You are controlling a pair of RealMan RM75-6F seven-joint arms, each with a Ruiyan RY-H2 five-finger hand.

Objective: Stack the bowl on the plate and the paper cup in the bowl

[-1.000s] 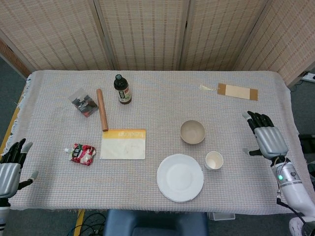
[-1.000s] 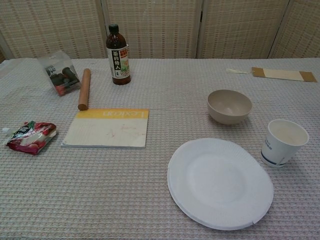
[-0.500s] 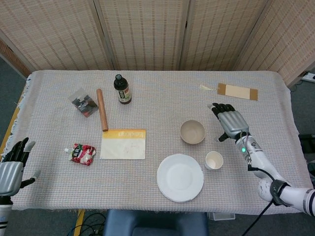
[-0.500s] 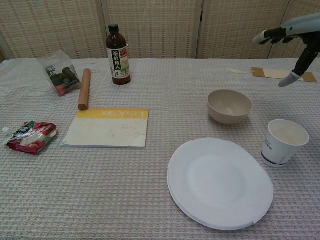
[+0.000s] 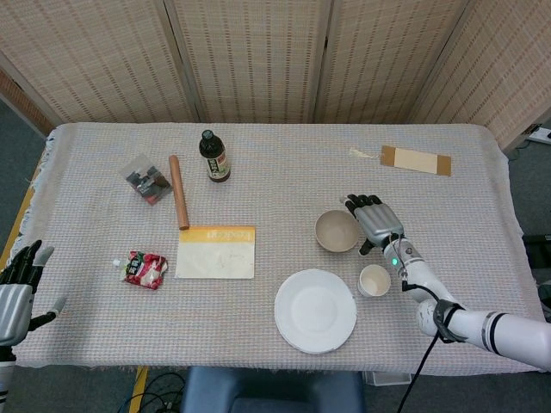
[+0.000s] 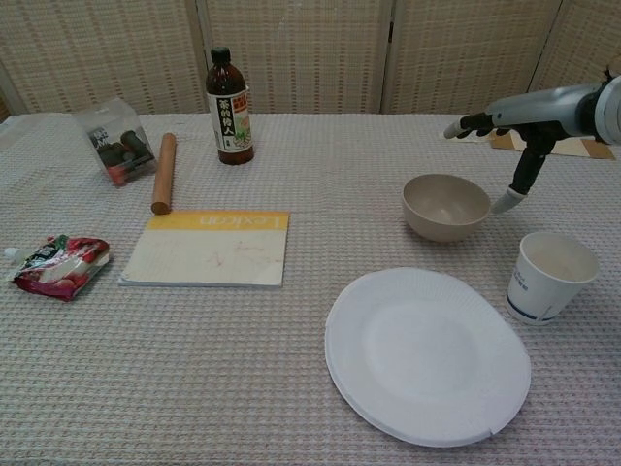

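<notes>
A beige bowl point(image 5: 336, 231) point(image 6: 445, 206) stands upright on the tablecloth, right of centre. A white paper plate point(image 5: 315, 311) point(image 6: 427, 354) lies nearer the front edge, below the bowl. A white paper cup point(image 5: 374, 280) point(image 6: 550, 276) stands upright just right of the plate. My right hand point(image 5: 374, 222) point(image 6: 519, 121) hovers open beside the bowl's right rim, fingers spread, holding nothing. My left hand point(image 5: 17, 292) hovers open at the table's front left corner, seen only in the head view.
A dark bottle point(image 5: 213, 157) stands at the back, left of centre, with a wooden rolling pin point(image 5: 178, 192) and a clear packet point(image 5: 145, 179) to its left. A yellow-edged notebook point(image 5: 216, 251) and a red snack bag point(image 5: 144, 269) lie left of the plate. A cardboard strip point(image 5: 416, 160) lies back right.
My right hand has swung in from the table's right edge toward the bowl and now hangs just beside its right rim. The left hand has barely shifted.
</notes>
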